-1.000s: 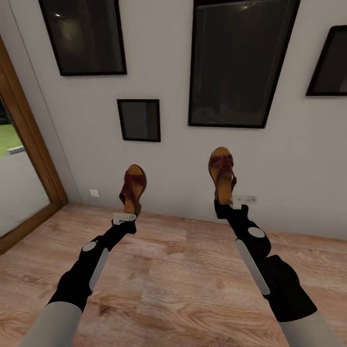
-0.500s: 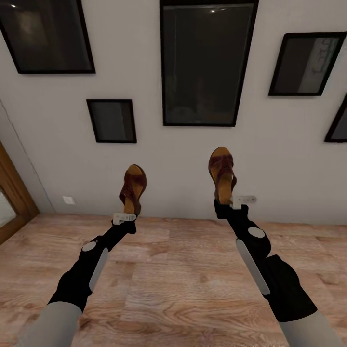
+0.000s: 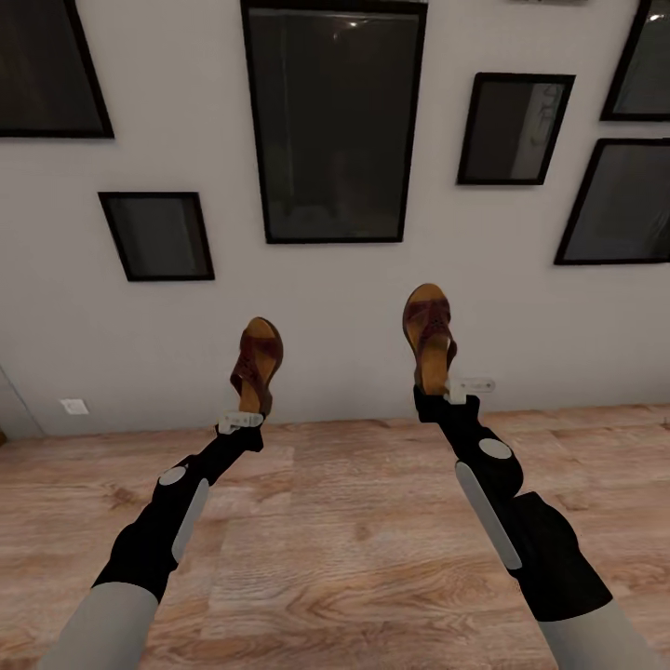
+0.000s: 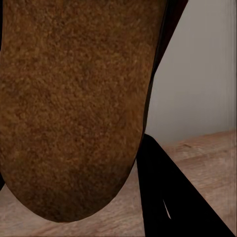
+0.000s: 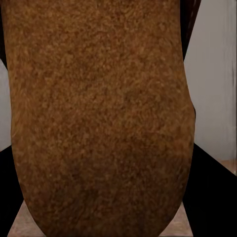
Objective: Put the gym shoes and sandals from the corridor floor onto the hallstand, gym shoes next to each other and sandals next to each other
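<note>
Each of my arms holds a dark brown sandal upright in the air, toe up, in the head view. My left gripper (image 3: pixel 244 415) is shut on the heel of the left sandal (image 3: pixel 258 361). The right sandal (image 3: pixel 429 337) stands a little higher, its heel clamped in my right gripper (image 3: pixel 445 393). Close up, the tan insole of the left sandal (image 4: pixel 74 98) fills most of the left wrist view, and the right sandal (image 5: pixel 98 113) does the same in the right wrist view. Below both lies the corridor floor (image 3: pixel 344 540) of light wood planks. The gym shoes and the hallstand are out of view.
A white wall (image 3: pixel 521 298) stands straight ahead with several black-framed pictures, the largest (image 3: pixel 333 121) in the middle. A white socket plate (image 3: pixel 73 407) sits low on the wall at the left. Open floor stretches between me and the wall.
The whole view has swung to the right: the pictures and socket slid left and the wooden door frame left the picture. Both arms and sandals keep their pose.
</note>
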